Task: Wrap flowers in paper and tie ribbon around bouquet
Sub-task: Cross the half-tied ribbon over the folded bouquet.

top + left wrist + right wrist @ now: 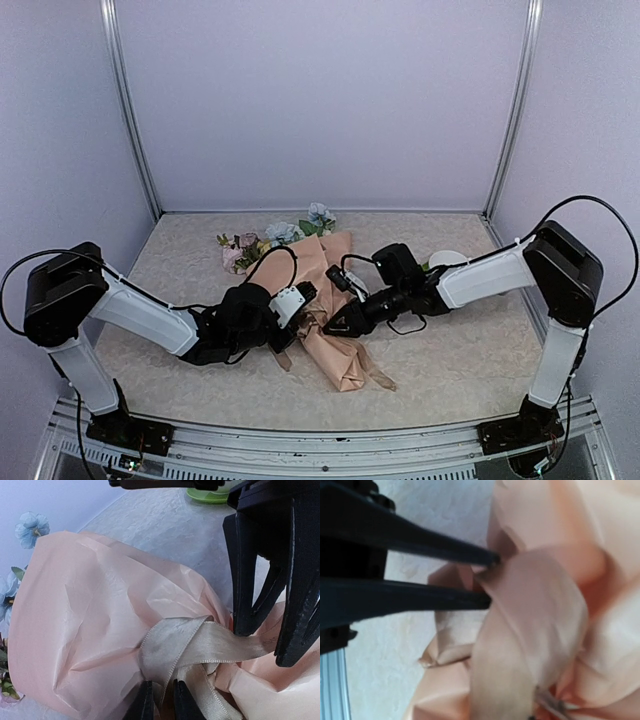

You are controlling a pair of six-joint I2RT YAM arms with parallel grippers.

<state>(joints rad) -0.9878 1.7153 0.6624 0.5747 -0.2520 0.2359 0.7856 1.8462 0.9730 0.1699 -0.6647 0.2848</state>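
Our right claw stands spread at the ribbon wound round the bouquet on the table; whether the left claw grips, we cannot tell; we should let go gently, wrap undisturbed.

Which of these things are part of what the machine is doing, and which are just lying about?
Part of the job:
- flowers
- peach paper wrapped round them
- beige ribbon crossed round the paper

Just lying about:
- green dish, off to the right
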